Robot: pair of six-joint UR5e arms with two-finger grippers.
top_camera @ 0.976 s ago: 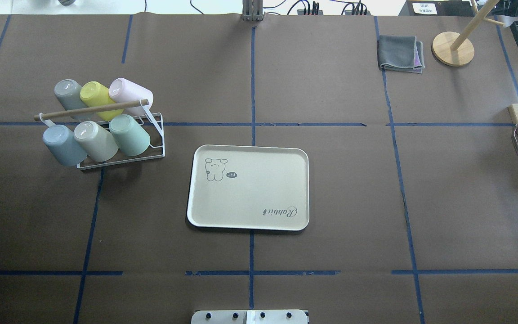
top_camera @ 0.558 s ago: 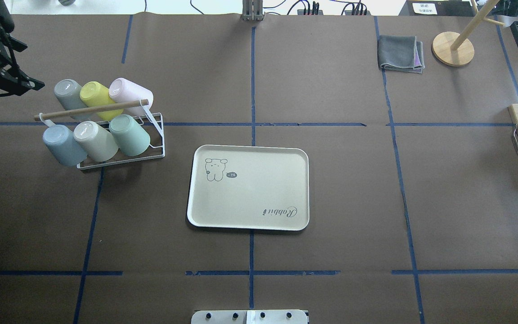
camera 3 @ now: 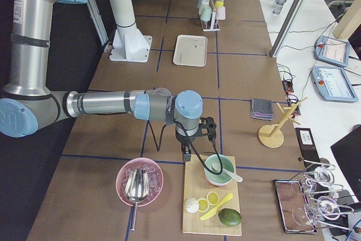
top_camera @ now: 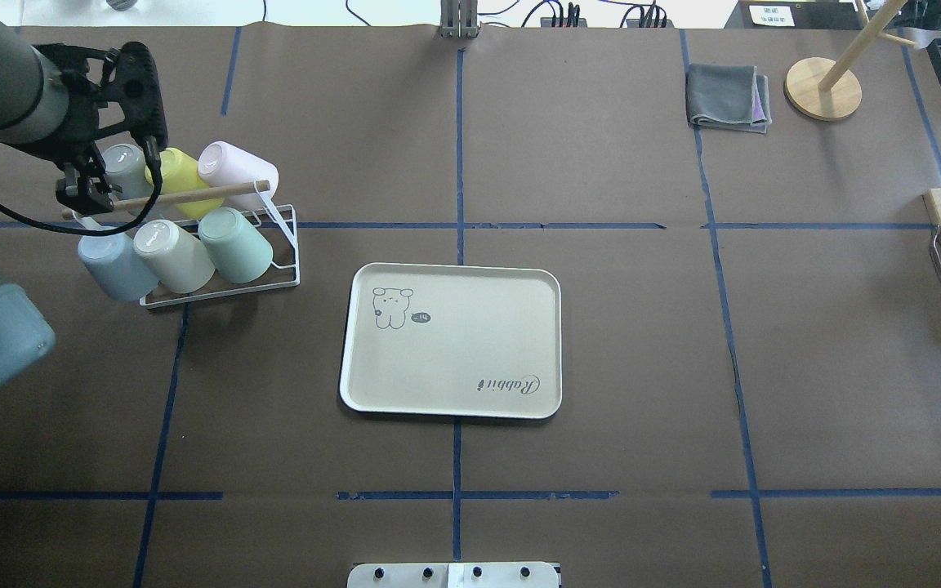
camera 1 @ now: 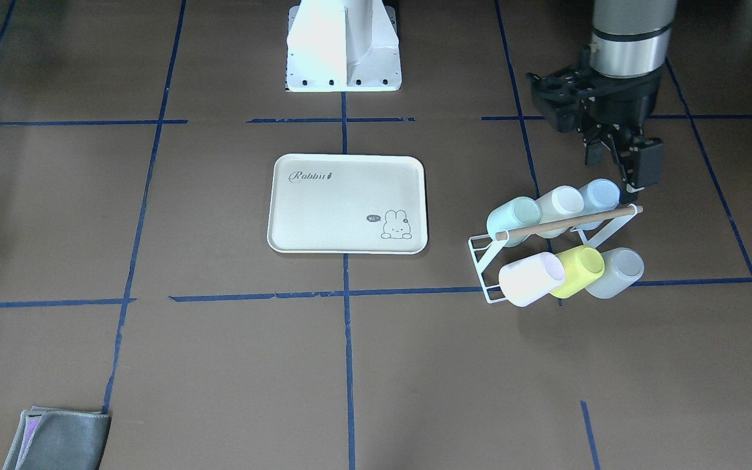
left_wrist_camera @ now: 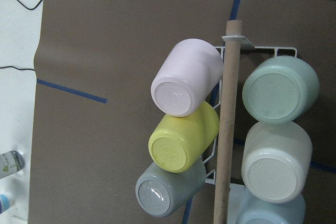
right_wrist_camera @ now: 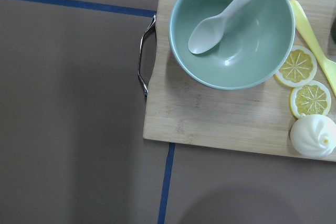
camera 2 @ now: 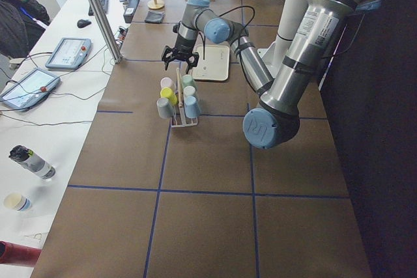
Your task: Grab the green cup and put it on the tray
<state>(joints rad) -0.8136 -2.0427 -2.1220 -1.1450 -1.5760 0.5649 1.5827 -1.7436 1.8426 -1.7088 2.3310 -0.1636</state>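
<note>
The green cup (top_camera: 234, 245) lies tilted on a white wire rack (top_camera: 225, 286), at the right end of its near row; it also shows in the front view (camera 1: 513, 219) and the left wrist view (left_wrist_camera: 281, 90). The cream tray (top_camera: 470, 351) with the "Rabbit" script lies flat right of the rack, nothing on it. My left gripper (top_camera: 115, 175) is open and hovers above the rack's far-left end, over the grey cup (top_camera: 123, 167), apart from the green cup. My right gripper (camera 3: 194, 139) shows only in the right side view; it is open.
The rack also holds yellow (top_camera: 176, 167), pink (top_camera: 238, 167), pale blue (top_camera: 115, 265) and beige (top_camera: 172, 257) cups under a wooden bar (top_camera: 164, 198). A grey cloth (top_camera: 728, 96) and wooden stand (top_camera: 822, 88) sit far right. A cutting board (right_wrist_camera: 210, 114) carries a green bowl (right_wrist_camera: 231, 30).
My left arm has come in from the left edge and moved right, and its open gripper now hangs over the rack's far-left end. Cups and tray have not moved.
</note>
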